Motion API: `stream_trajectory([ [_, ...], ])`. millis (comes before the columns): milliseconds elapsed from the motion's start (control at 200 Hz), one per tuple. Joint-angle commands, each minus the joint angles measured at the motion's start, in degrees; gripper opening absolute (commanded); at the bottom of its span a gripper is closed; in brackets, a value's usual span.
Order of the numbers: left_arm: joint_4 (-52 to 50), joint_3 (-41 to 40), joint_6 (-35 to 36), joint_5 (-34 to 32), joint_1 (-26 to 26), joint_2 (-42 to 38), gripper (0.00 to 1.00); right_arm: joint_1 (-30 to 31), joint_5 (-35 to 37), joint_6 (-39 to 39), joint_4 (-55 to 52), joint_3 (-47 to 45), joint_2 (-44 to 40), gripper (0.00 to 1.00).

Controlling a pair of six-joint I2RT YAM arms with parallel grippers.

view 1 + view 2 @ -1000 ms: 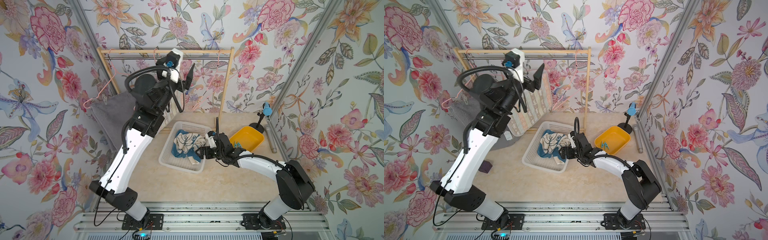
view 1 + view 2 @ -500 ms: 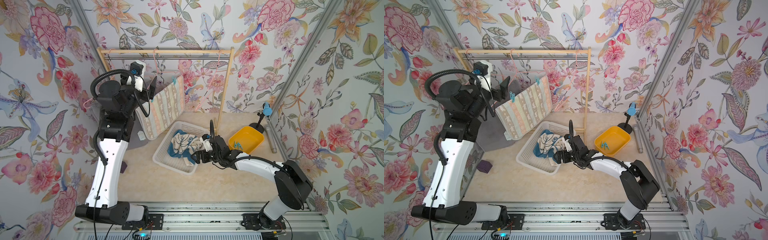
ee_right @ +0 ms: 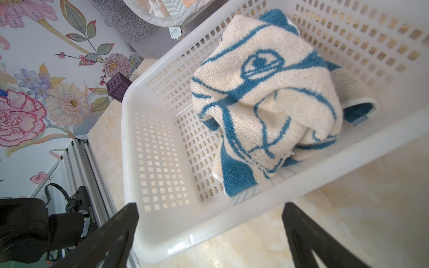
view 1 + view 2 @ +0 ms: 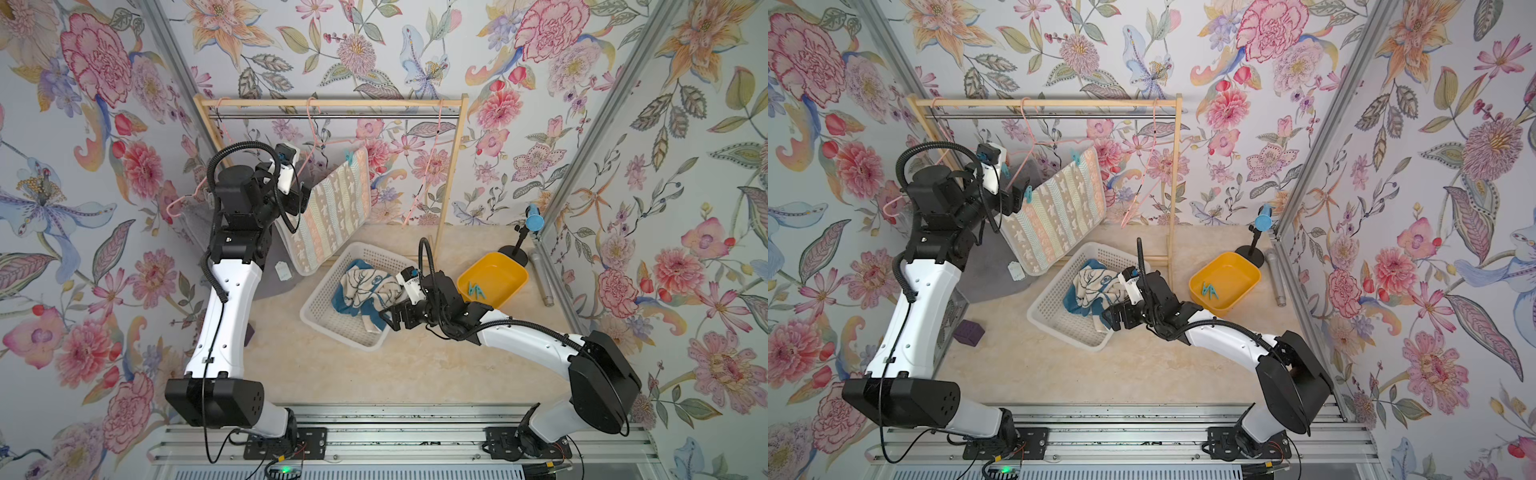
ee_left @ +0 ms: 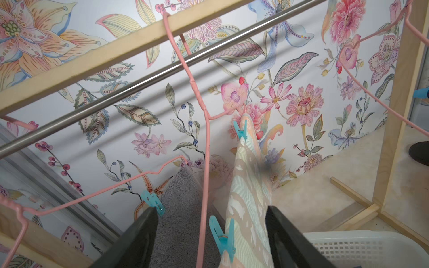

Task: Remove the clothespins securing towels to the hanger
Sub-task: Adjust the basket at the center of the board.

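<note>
In both top views, your left end effector [image 4: 303, 198] was up at the rack, against the near corner of the striped towel [image 4: 334, 210]. In a top view the near clothespin [image 4: 1028, 194] sat right at its tip, and the far clothespin [image 4: 1075, 156] pinned the towel's other corner, well beyond it. Your right end effector [image 4: 391, 319] hung low over the bench, released and empty, at the rim of the white basket [image 4: 316, 291]. The blue-and-white towel [image 4: 365, 291] lay in the basket just ahead of it. Behind its wrist, two loose clothespins [image 4: 476, 291] lay in the yellow tray [image 4: 509, 270].

From the left wrist, the left end effector was released. Its jaws stood wide, with the near clothespin, the pink hanger wire [image 5: 205, 162] and the striped towel's edge between them, and none of them looked gripped. Just outside one jaw, another clothespin [image 5: 153, 203] held the grey towel [image 5: 178, 208] to its own hanger.

From the right wrist, that end effector's jaws stood spread over the basket's rim, with nothing between them.

You appeared to be lining up on the near clothespin. One towel looked finished and two were still pinned. The next move called for closing on the clothespin's wings alone, clear of wire and cloth. You would then squeeze until the spring opened and draw it off the hanger.
</note>
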Motion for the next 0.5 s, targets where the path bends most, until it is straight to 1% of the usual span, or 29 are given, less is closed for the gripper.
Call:
stream_trajectory([
  [0,1.9,-1.0,0.9,0.5,0.2,-0.1,0.76,0.4,1.7,-2.1,0.2,-1.5,-2.2,1.00],
  [170,3.2,-1.8,0.3,-1.3,0.3,-0.4,0.76,0.4,3.9,-3.6,-0.2,-2.6,-4.4,1.00],
  [495,5.3,-2.3,-0.7,-1.1,1.0,0.2,0.76,0.4,4.6,-5.8,1.5,-4.4,-8.0,1.00],
])
